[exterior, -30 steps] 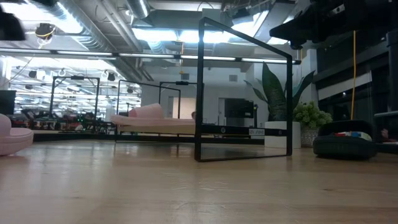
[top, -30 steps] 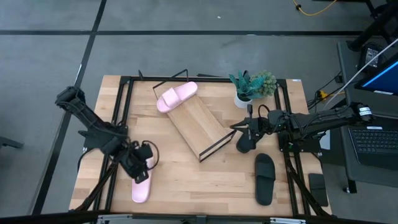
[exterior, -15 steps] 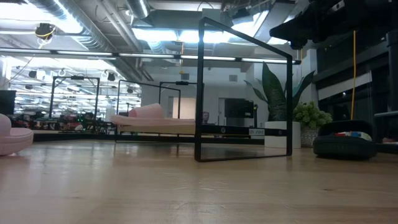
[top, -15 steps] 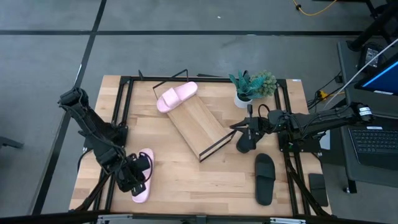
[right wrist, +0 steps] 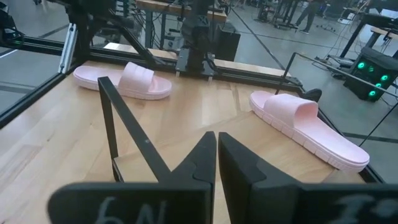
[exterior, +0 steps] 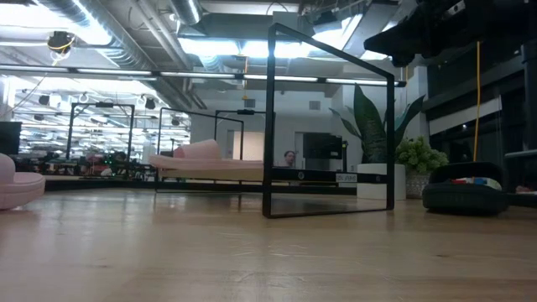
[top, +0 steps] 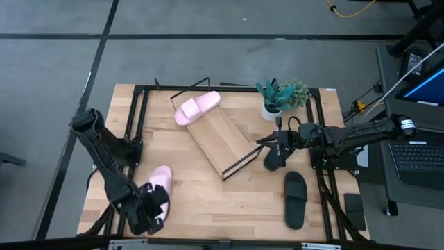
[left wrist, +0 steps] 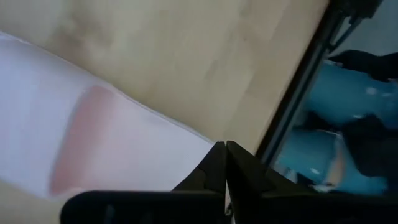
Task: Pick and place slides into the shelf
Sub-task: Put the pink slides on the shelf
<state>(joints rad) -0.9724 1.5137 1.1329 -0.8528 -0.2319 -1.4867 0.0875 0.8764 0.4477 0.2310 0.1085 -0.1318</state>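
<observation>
Near the table's front-left corner, the left gripper (top: 151, 217) has slid back off the pink slide (top: 159, 182) and its fingers have snapped closed on nothing, so that slide still lies loose on the table (top: 201, 201). Mid-table, the shelf (top: 220, 139) carries one pink slide (top: 197, 107) at its far end. The right gripper (top: 272, 154) waits, closed and empty, near the shelf's right side, the black slide (top: 295, 198) lying unplaced by the front-right corner.

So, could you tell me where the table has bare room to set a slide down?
Bare patches: the strip between the pink slide and the black slide, and the shelf board below the slide on it. It is crowded by the plant and right gripper.
</observation>
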